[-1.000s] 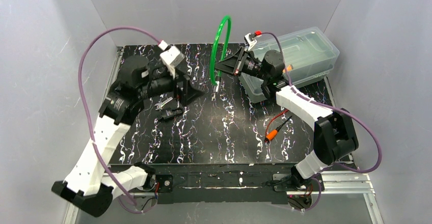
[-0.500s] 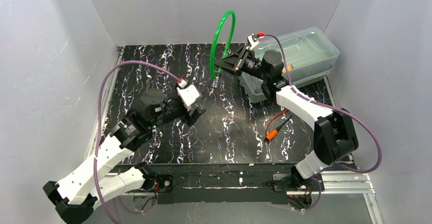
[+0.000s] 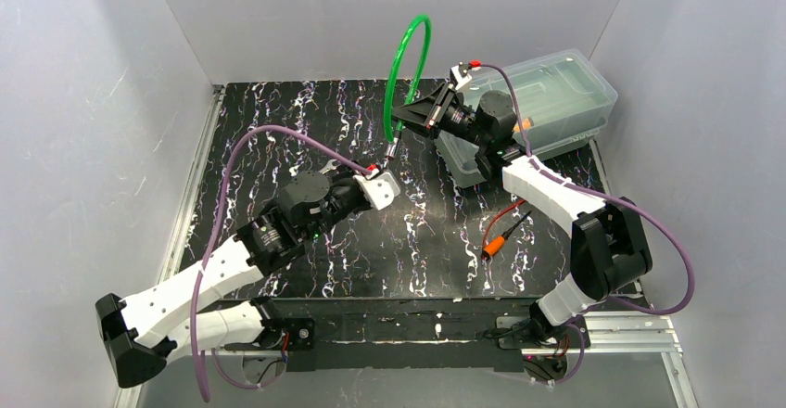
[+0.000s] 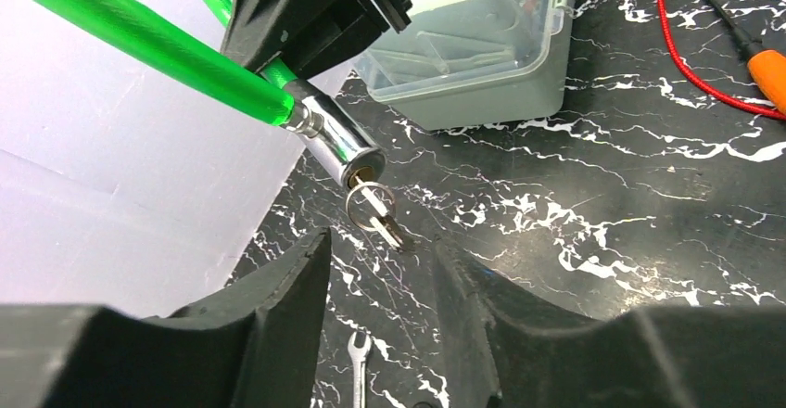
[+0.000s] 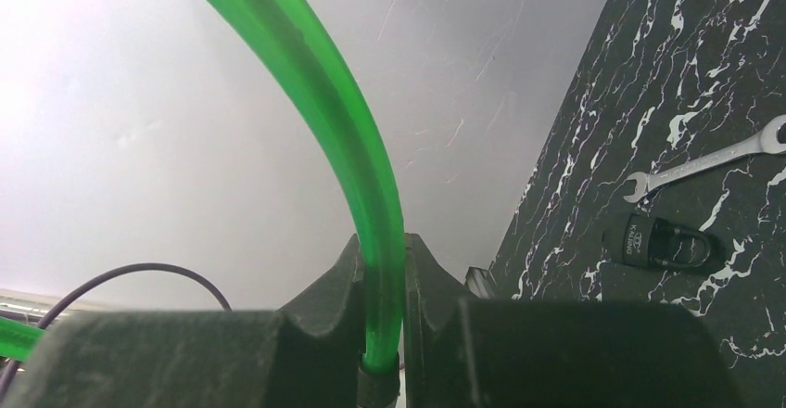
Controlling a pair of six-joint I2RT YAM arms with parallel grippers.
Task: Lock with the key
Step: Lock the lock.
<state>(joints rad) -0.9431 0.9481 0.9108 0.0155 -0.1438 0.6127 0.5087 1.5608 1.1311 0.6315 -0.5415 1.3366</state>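
Green plastic-coated cable lock (image 3: 409, 56) arcs above the black marbled table (image 3: 278, 121) in the top view, raised by the right gripper (image 3: 419, 114). From the left wrist, its chrome cylinder (image 4: 338, 144) hangs with the small silver key (image 4: 373, 211) inserted. The left gripper (image 4: 382, 246) gapes just below, touching nothing. The right wrist shows its own jaws clamped on the cable. Likely step: reaching for the key. Next, pinch its bow squarely and twist.
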